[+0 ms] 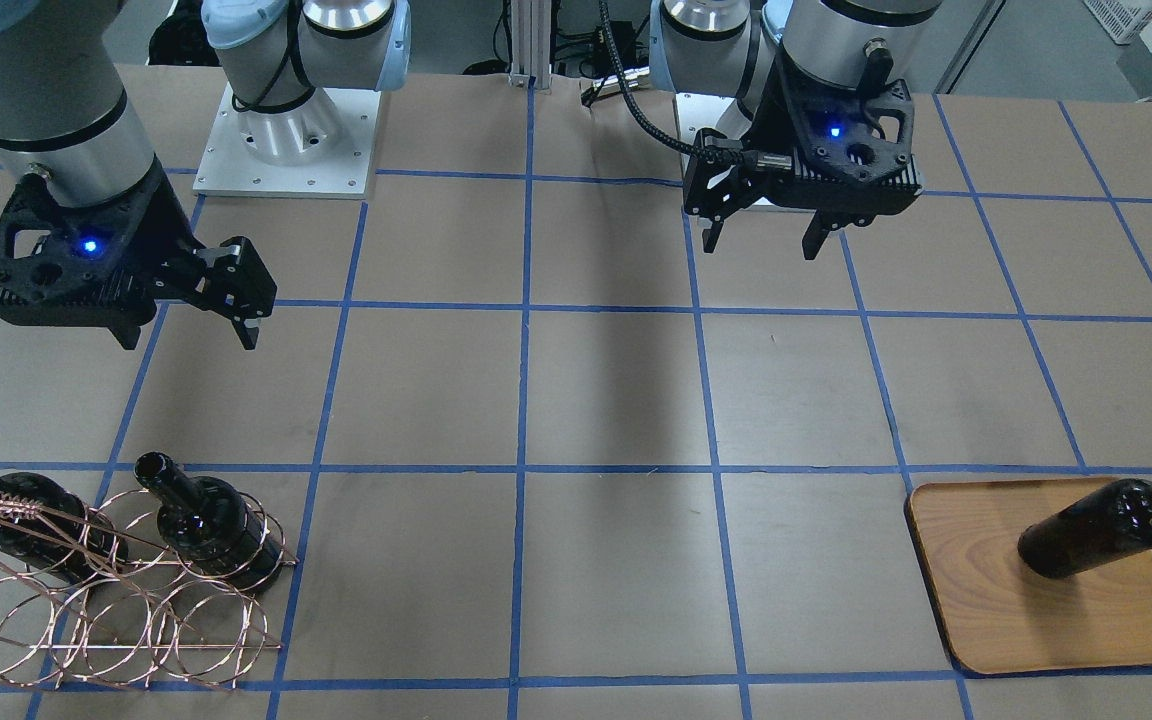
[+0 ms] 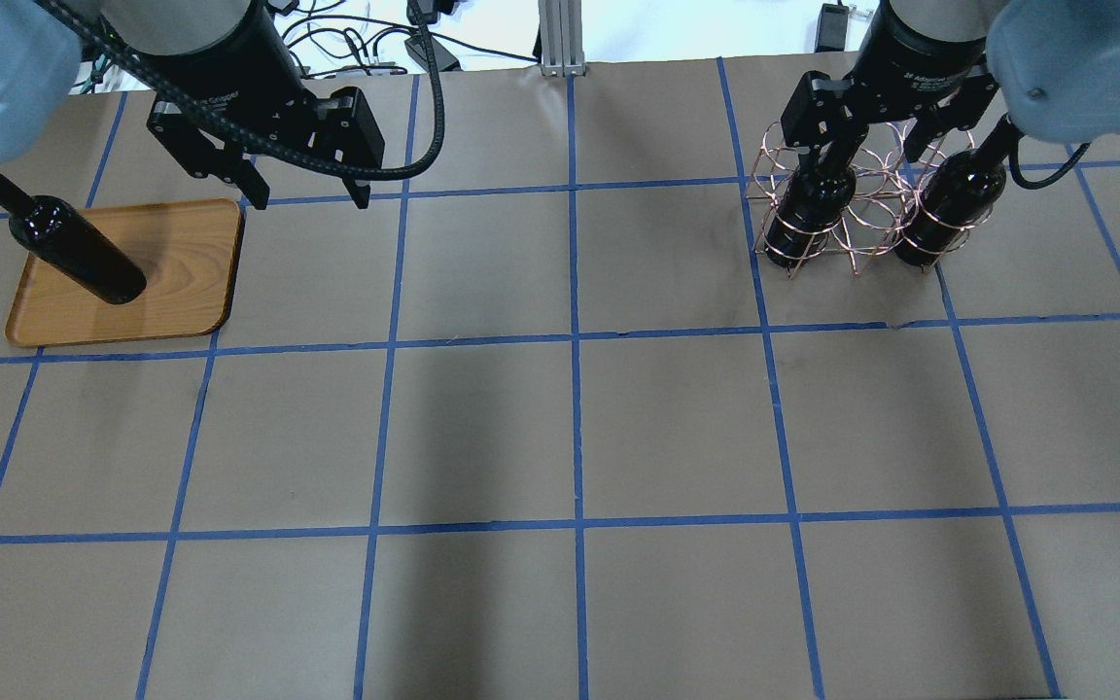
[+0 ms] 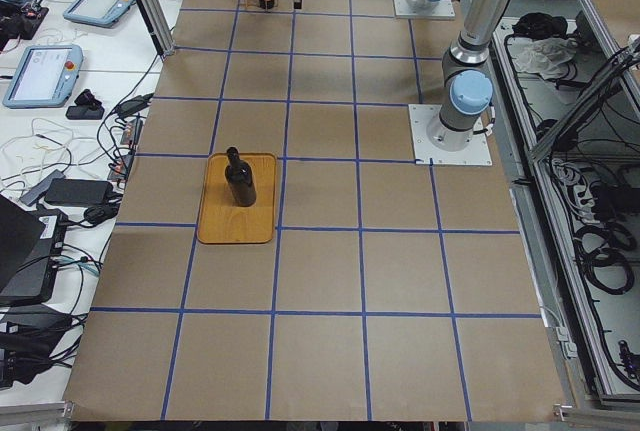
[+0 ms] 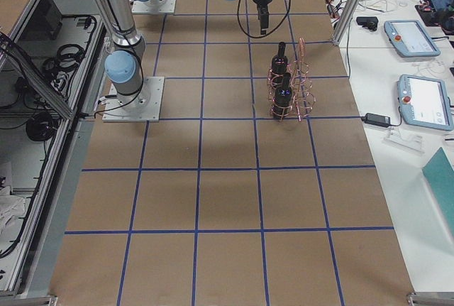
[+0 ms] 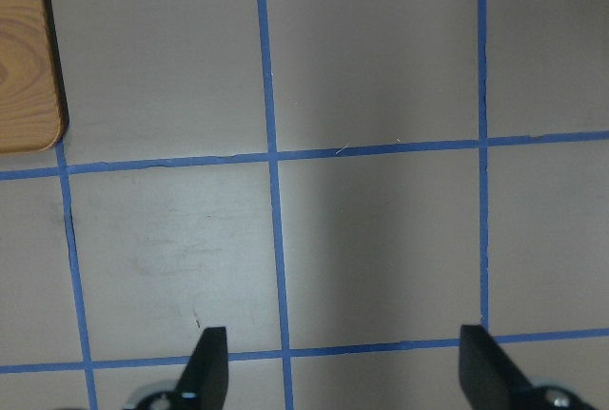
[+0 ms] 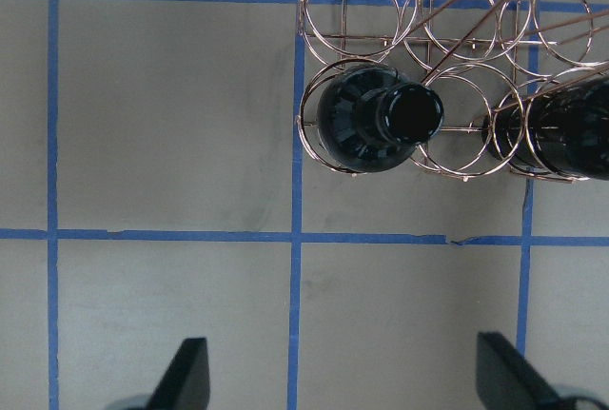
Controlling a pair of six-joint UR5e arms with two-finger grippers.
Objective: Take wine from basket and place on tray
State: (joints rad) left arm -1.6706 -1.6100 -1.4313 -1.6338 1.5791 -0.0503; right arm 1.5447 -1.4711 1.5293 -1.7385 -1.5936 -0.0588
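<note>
I am looking down on a brown paper counter point(image 2: 570, 428) marked with a blue tape grid. One dark wine bottle point(image 2: 79, 255) stands upright on the wooden tray point(image 2: 181, 292), at the counter's far edge on the robot's left. I judge that part of the job done.

The left pincer point(image 2: 308, 199) hangs above the counter well away from the tray, its fingers spread wide and holding nothing. It sits clear of the bottle, so nothing there can get knocked over.

On the robot's right, the copper wire basket point(image 1: 116, 600) holds two more bottles. Both stand upright, each ringed by a wire loop that steadies it. The nearer bottle point(image 6: 376, 117) shows its open mouth to the right wrist camera. The other bottle point(image 6: 566, 134) stands just beside it, partly behind the slanting handle wires.

The right pincer point(image 1: 188, 340) hovers empty on the robot's side of the basket, above bare counter and not yet over a bottle neck. Its fingers are wide apart, which I read as ready for the nearer bottle. That bottle would need a straight upward lift so the loop does not snag it.
</note>
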